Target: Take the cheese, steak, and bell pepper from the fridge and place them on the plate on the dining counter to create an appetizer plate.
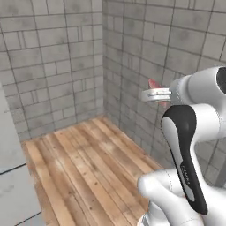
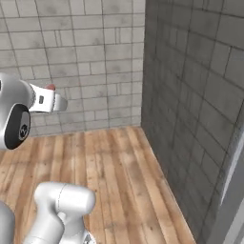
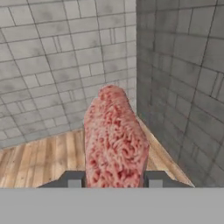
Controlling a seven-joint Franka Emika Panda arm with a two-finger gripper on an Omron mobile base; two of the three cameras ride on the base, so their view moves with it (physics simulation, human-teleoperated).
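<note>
- Left base view: the tool (image 1: pixel 155 94) sat at the end of the white arm, held high in front of the grey block wall (image 1: pixel 176 53) on the right, well above the wooden floor (image 1: pixel 84 163). A sliver of the steak (image 1: pixel 154 84) showed red just beyond the tool's pale body. A grey steel panel (image 1: pixel 11 176) at the near left edge was probably the fridge side. Neither the plate nor the dining counter appeared here, so the drop-off spot lay somewhere else, most likely after a drive of the base.
- Right base view: the tool (image 2: pixel 47 97) projected to the right from the arm's wrist, and a small red tip of the steak (image 2: pixel 49 87) peeked over its top edge. Both hung in open air, facing the room's far corner, with only floor below.
- Hand view: the steak (image 3: pixel 114 138) stood between the two dark fingertips (image 3: pixel 73 180), pinched by its side edges, its long axis running up and down across the fingers. The jaws were closed narrowly on the slab, with a tip touching each side. Judged from this, the next move turned on swinging that long axis round toward the tabletop with the plate, keeping the slab from slipping.
</note>
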